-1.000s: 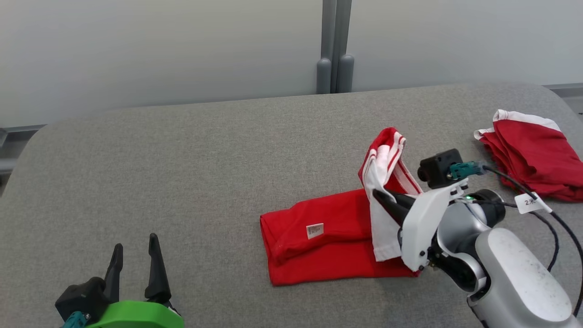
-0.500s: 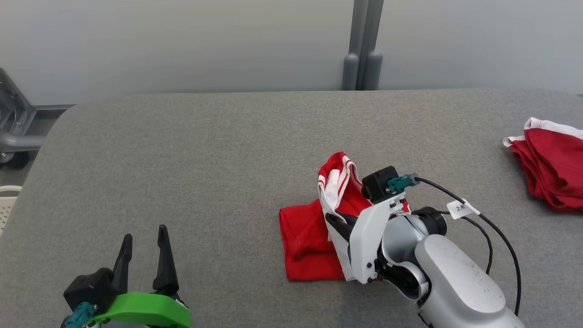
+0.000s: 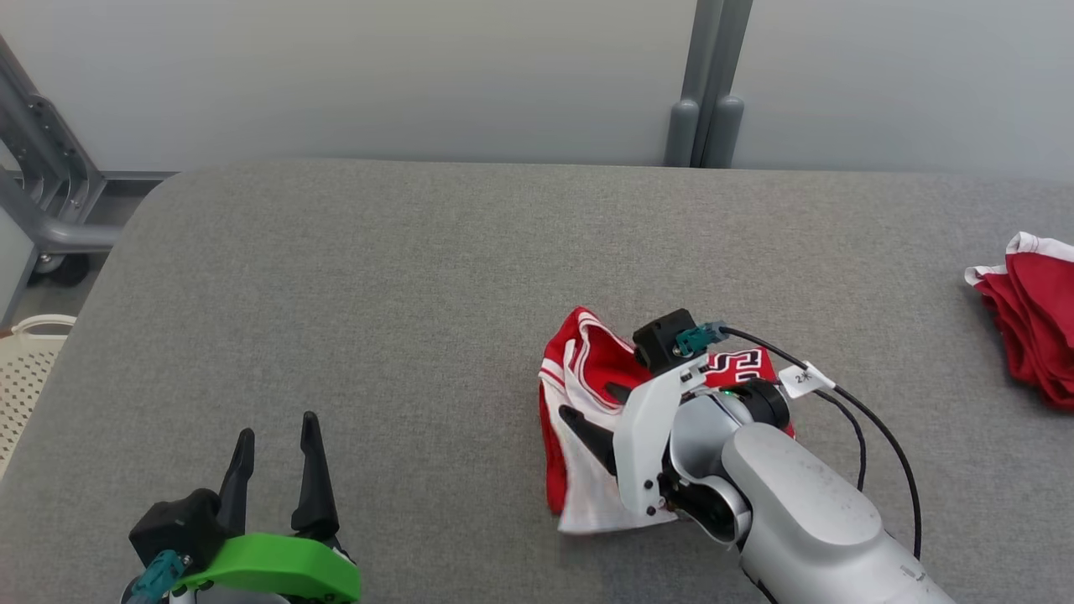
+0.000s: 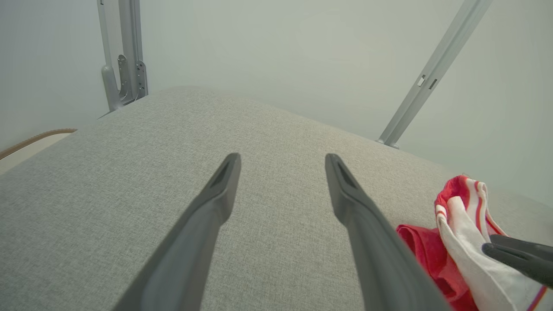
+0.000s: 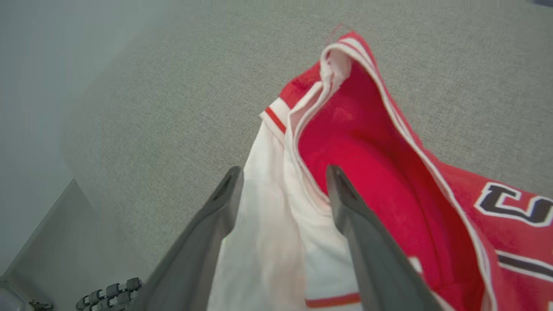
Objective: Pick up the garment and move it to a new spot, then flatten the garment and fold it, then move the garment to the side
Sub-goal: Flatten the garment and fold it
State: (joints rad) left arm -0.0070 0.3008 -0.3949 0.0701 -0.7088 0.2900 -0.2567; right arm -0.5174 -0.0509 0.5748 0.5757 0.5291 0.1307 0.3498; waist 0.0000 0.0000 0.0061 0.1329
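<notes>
The garment point(image 3: 587, 362) is a red and white jersey, lying bunched and folded over on the grey table point(image 3: 403, 277). My right gripper point(image 3: 590, 404) hovers low at the jersey's left part, open. In the right wrist view its fingers point(image 5: 283, 172) stand apart, with the garment point(image 5: 358, 142) and its white panel lying loose between and under them. My left gripper point(image 3: 278, 428) rests open and empty at the table's near left, well away from the cloth. The left wrist view shows the left gripper point(image 4: 283, 157) over bare table, with the garment point(image 4: 453, 216) off to its right.
Another red and white garment point(image 3: 1036, 335) lies at the table's far right edge. A pale basket point(image 3: 25, 361) and a grey metal frame point(image 3: 50, 210) stand off the left edge. A grey post point(image 3: 705, 84) rises behind the table.
The right gripper carried the raised flap leftward over the jersey, then opened and let it drop. The head camera has turned, shifting the whole picture. The left arm stayed still.
</notes>
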